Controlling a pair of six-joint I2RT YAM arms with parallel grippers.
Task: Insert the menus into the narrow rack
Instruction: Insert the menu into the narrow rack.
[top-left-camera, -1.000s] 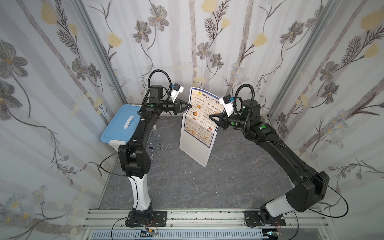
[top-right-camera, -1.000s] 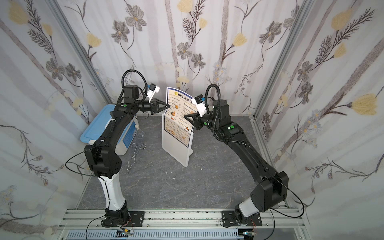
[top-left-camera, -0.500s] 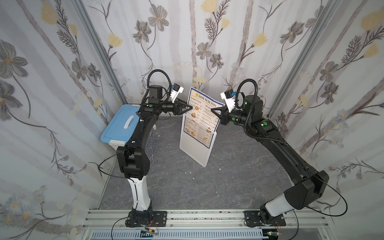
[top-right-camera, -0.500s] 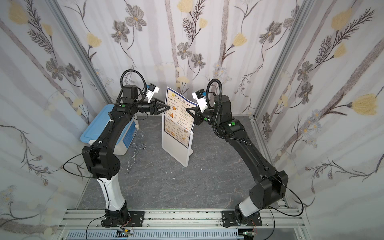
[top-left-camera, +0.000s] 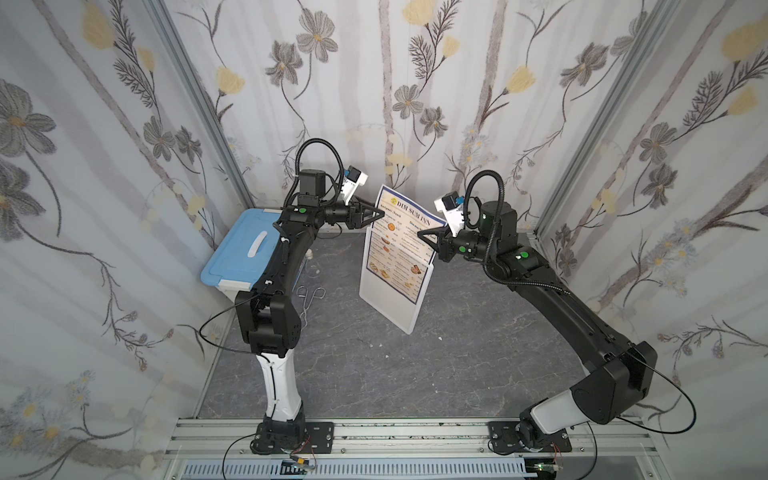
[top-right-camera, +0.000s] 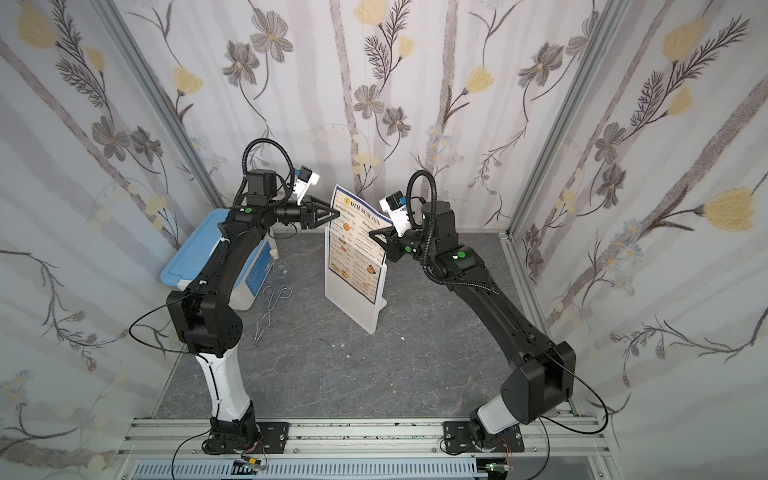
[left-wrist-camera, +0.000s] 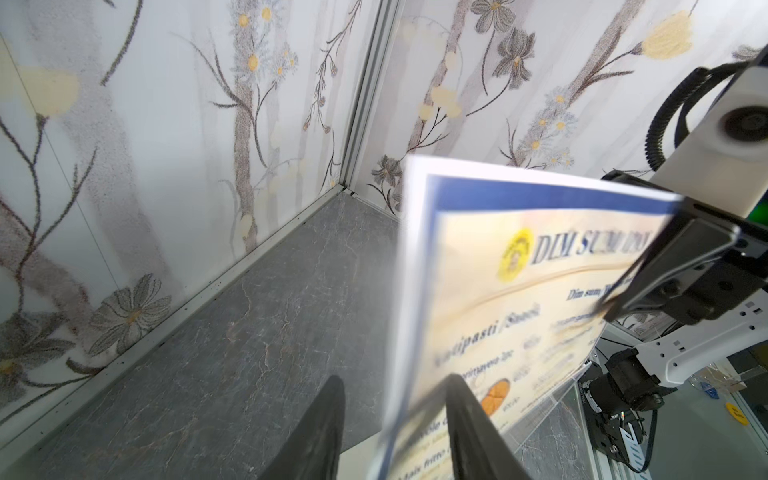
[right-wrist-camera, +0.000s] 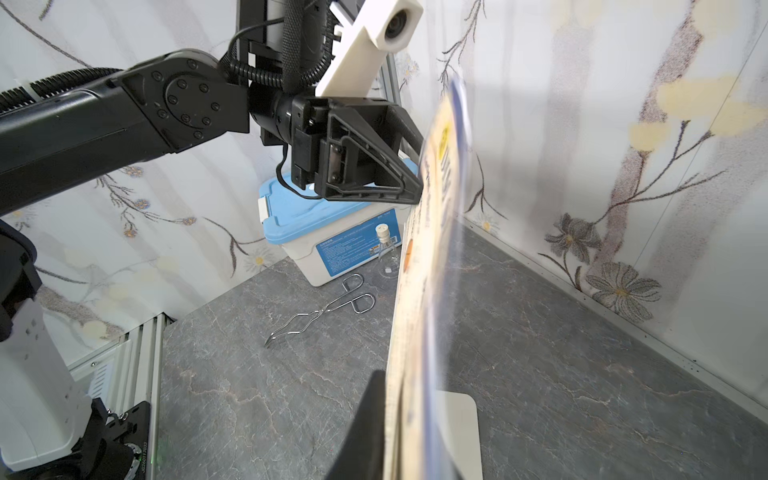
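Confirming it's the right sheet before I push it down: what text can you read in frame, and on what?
"DIM SUM INN": heading on the menu.
"Antipasti / Snack": subheading under it, same sheet.
Dish lines and prices there: too small or blurred to read.
Print on the blue label of the storage box: too small to read.

A storage box (top-left-camera: 245, 257) with a light-blue lid sits left of centre in both top views, on the grey marbled counter (top-left-camera: 415, 374). Just beside it stands a small clear flask (right-wrist-camera: 386, 249) with a white cap. Wire tongs (top-left-camera: 309, 299) lie flat nearby. Floral wallpaper (top-left-camera: 415, 83) covers the walls around.
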